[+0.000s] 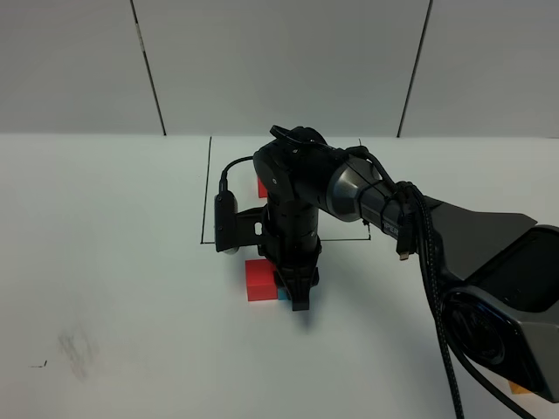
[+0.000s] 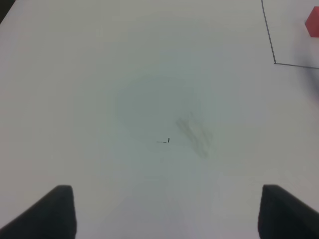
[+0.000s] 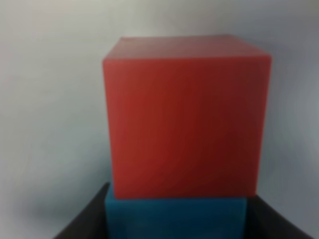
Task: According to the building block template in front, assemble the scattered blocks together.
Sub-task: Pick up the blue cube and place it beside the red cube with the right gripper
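My right gripper (image 1: 298, 295) reaches to the table's middle, shut on the cyan-blue block (image 1: 283, 296), of which only a sliver shows. The right wrist view has that blue block (image 3: 175, 219) between the dark fingers (image 3: 84, 221), pressed flat against the red block (image 3: 185, 117). The red block (image 1: 259, 279) rests on the table just outside the black outline (image 1: 203, 201). Of the template only a red corner (image 1: 261, 187) shows; the arm hides the rest. A scrap of orange (image 1: 520, 388) peeks out by the right arm's base. My left gripper (image 2: 172, 214) hangs open over bare table.
The right arm's dark bulk (image 1: 393, 209) lies across the outlined area. In the left wrist view, the outline's corner (image 2: 274, 62) and the template's red cube (image 2: 313, 22) sit far off. A grey smudge (image 2: 193, 134) and a small pen mark (image 2: 164, 141) are on the table.
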